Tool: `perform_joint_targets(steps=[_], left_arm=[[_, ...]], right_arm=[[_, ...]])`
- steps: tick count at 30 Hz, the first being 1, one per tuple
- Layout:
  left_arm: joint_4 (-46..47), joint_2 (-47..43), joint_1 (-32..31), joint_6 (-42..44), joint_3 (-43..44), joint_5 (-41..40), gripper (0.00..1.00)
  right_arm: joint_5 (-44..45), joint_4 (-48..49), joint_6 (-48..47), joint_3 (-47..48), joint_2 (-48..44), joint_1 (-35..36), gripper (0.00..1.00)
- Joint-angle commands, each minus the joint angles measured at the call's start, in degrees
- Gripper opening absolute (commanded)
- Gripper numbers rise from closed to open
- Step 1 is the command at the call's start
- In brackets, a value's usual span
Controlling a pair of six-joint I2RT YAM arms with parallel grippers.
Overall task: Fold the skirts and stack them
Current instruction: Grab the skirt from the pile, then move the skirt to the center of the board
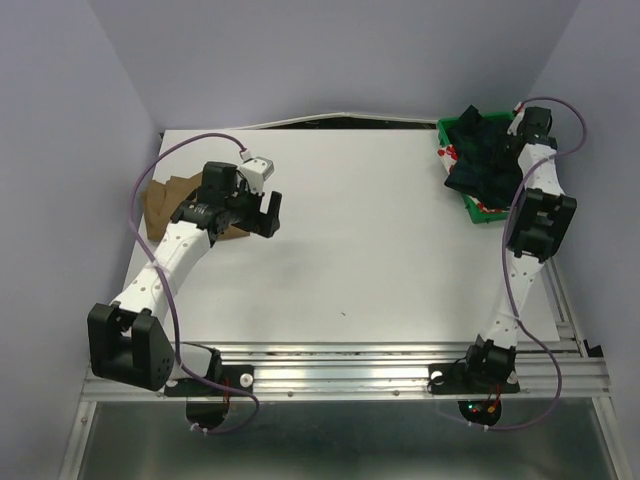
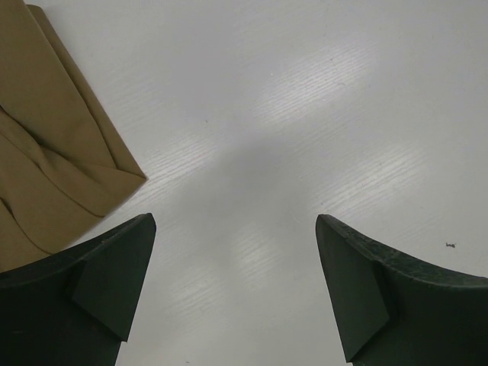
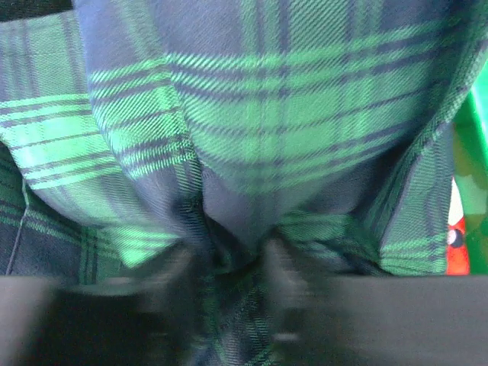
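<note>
The dark green-navy plaid skirt lies bunched in the green bin at the far right. My right gripper is down in it, fingers motion-blurred and pinched together on a gathered fold of the plaid skirt. A bit of the white skirt with red flowers peeks out at the bin's left edge. The tan-brown skirt lies flat on the table at the left. My left gripper hovers just right of it, open and empty, with the tan skirt at the view's left.
The bin's green wall stands close on the right of the right wrist view, with a red patch low beside it. The white table stretches between the two arms. Purple walls close in on the table at the back and sides.
</note>
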Motion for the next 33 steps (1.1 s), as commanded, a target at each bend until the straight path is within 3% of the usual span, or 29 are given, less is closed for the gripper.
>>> perform_joint_targets(steps=[1, 4, 10, 20, 26, 29, 33], left_arm=[[0.6, -0.5, 0.0, -0.6, 2.3, 0.6, 0.99], [0.8, -0.7, 0.0, -0.8, 2.5, 1.0, 0.99], [1.0, -2.2, 1.7, -1.1, 3.8, 4.9, 0.98], [1.2, -0.9, 12.7, -2.2, 7.7, 18.8, 0.98], [2.7, -4.4, 13.5, -1.7, 8.8, 18.8, 0.98], [3.2, -6.4, 13.5, -1.5, 8.7, 18.8, 0.98], [3.1, -7.7, 13.5, -1.6, 8.8, 18.8, 0.98]], right_arm=[[0.5, 4.3, 1.2, -2.9, -6.3, -0.8, 0.18], [-2.2, 4.8, 3.0, -4.3, -12.8, -0.8, 0.01], [-13.7, 4.7, 7.3, -6.4, -26.2, -0.8, 0.01], [-38.0, 6.3, 16.8, -1.9, -38.7, -0.8, 0.01], [-51.9, 21.5, 34.2, -5.4, -46.2, -0.8, 0.01], [-54.8, 30.1, 40.4, -7.2, -48.5, 0.6, 0.01], [-55.3, 33.0, 46.8, -9.9, -51.4, 3.4, 0.01]])
